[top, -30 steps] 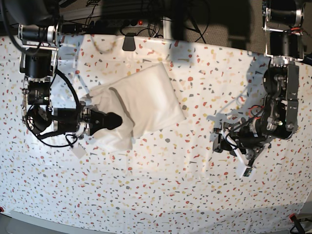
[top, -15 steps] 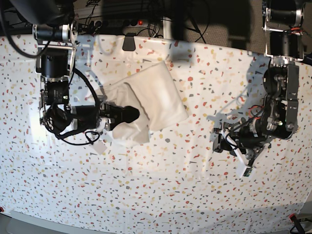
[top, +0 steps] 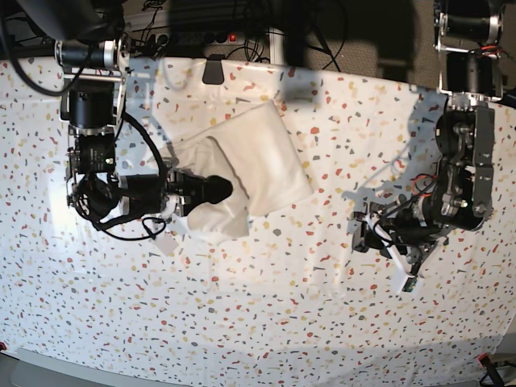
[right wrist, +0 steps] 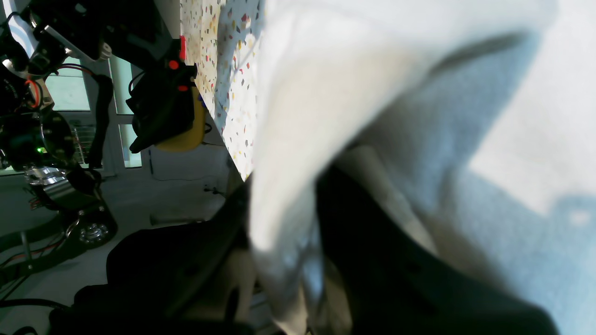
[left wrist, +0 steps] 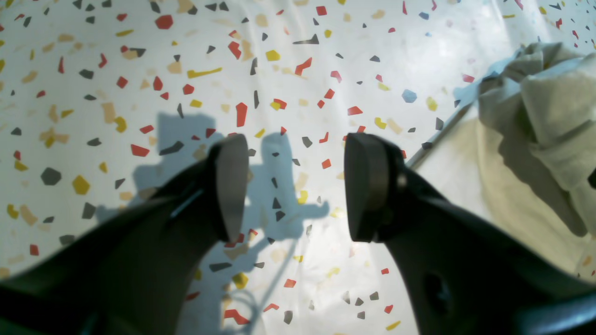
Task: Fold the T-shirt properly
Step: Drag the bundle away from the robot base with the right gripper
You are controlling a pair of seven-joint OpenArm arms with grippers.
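The white T-shirt (top: 262, 153) lies folded into a tilted bundle left of the table's middle, no print showing. My right gripper (top: 221, 189) sits at the bundle's lower left part, shut on a fold of the cloth. In the right wrist view the white T-shirt (right wrist: 372, 70) fills the middle and right of the frame and is pinched in the right gripper (right wrist: 284, 242). My left gripper (top: 364, 239) hovers over bare table well to the right of the shirt. It stands open, nothing between its fingers (left wrist: 230, 186), and the T-shirt (left wrist: 535, 116) shows at the far right.
A speckled terrazzo-patterned cloth (top: 266, 306) covers the table. A black clip-like object (top: 214, 71) sits at the far edge, with cables and a power strip behind it. The table's front edge runs along the bottom of the base view.
My right arm has moved to the right, carrying the shirt's left fold over onto the bundle. In the last half second it barely moved. The left arm has stayed still.
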